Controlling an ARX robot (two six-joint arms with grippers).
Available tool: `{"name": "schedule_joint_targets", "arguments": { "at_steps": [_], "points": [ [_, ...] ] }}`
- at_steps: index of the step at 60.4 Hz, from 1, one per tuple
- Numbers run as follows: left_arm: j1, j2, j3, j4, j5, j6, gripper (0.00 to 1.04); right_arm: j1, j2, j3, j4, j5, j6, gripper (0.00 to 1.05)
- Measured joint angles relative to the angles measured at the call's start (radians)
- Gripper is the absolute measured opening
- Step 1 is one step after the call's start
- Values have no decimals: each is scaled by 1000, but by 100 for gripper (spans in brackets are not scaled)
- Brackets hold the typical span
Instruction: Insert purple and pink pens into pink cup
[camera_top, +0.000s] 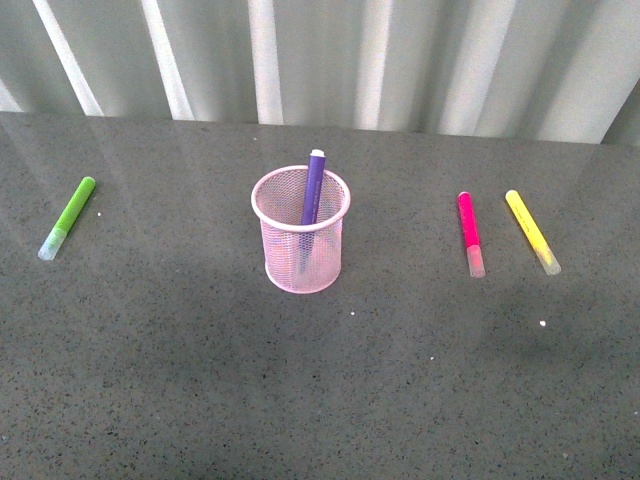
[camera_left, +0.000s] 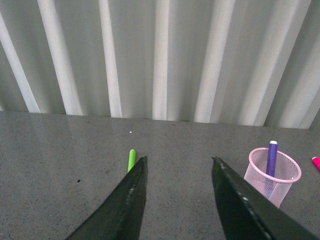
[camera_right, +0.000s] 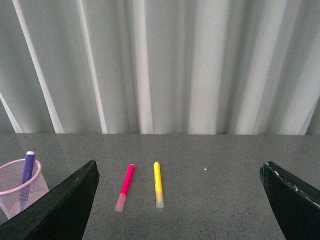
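— Two pens matter here. Where are they?

— The purple pen (camera_top: 312, 190) stands inside the pink mesh cup (camera_top: 300, 268). It leans toward the cup's far rim, and its pale upper end rises above that rim. The pink pen (camera_top: 468, 228) lies flat on the grey table (camera_top: 300, 410), well to the right of the cup, with its translucent cap pointing toward the robot.

— Is anything close to the pink one?

— A yellow marker (camera_top: 530, 230) lies just beside it on the right. The two are apart, not touching. The yellow one is slightly angled, and its cap also points toward the robot. Far to the left of the cup, a lime-green marker (camera_top: 70, 215) lies alone, its pale cap likewise at the near end.

— And the grippers?

— Neither arm shows in the front view. In the left wrist view, the left gripper (camera_left: 179, 160) has its dark fingers spread apart over the table with nothing between them. The green marker's end peeks out beside one finger, and the cup sits off beside the other. In the right wrist view, the right gripper (camera_right: 180, 165) is spread wide and also holds nothing. The pink pen and yellow marker lie on the table ahead of it, and the cup shows at the picture's edge.

— What's behind the table?

— A pale pleated curtain (camera_top: 420, 60).
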Motion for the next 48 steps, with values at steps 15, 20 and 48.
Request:
{"name": "schedule_joint_targets", "arguments": {
  "at_steps": [15, 20, 48],
  "points": [
    [0, -1, 0, 0, 1, 0, 91, -72, 458, 162, -208, -140, -191, 98],
    [0, -1, 0, 0, 0, 0, 98, -90, 724, 262, -79, -172, -294, 98],
    [0, -1, 0, 0, 1, 0, 98, 111, 1699, 779, 158, -24, -341, 98]
  ]
}}
